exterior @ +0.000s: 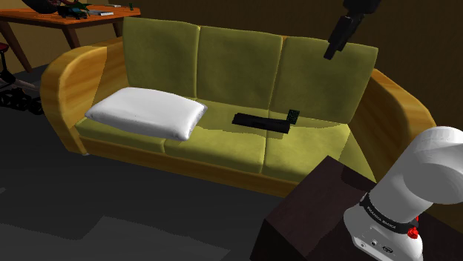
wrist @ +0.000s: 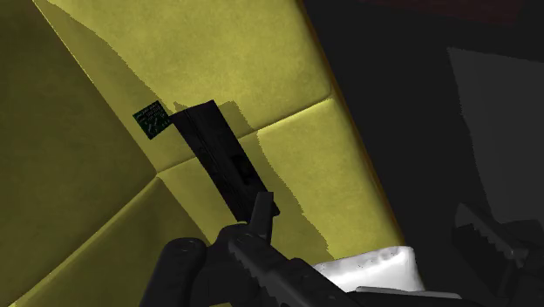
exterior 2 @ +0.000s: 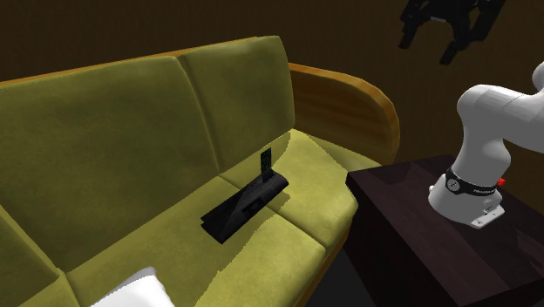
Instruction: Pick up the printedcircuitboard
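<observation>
The printed circuit board (exterior: 294,116) is a small dark green card standing upright clear of the sofa's back cushion. It touches the far end of a long black flat object (exterior: 260,121) lying on the seat. The board (exterior 2: 266,161) and the black object (exterior 2: 247,205) also show in the second exterior view, and the board (wrist: 152,119) appears in the wrist view, well beyond the fingers. My gripper (exterior: 330,52) hangs high above the sofa's back, far from the board. The gripper (exterior 2: 429,48) is open, with nothing between its fingers (wrist: 248,249).
The olive sofa (exterior: 222,144) has wooden arms (exterior: 63,89). A white pillow (exterior: 148,111) lies on its seat toward the shoulder view's left. A wooden table (exterior: 74,16) with clutter stands behind. My dark stand (exterior: 319,215) is close to the sofa's front.
</observation>
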Motion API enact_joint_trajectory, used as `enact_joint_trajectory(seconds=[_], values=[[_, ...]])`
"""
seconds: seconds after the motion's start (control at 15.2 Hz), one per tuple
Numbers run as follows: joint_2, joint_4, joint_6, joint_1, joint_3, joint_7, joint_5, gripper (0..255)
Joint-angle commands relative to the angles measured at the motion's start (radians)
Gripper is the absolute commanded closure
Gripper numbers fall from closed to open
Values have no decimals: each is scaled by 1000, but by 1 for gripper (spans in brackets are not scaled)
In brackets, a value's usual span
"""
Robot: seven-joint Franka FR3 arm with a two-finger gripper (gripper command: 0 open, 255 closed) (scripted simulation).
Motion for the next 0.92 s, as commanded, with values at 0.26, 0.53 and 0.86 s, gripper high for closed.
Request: enact_joint_trajectory(seconds=[0.26, 0.53, 0.86], values=[[49, -51, 79, -6, -78, -98, -36, 0], [120, -82, 162, -13, -156, -195, -68, 0], [239, -91, 266, -17, -253, -316, -97, 0]])
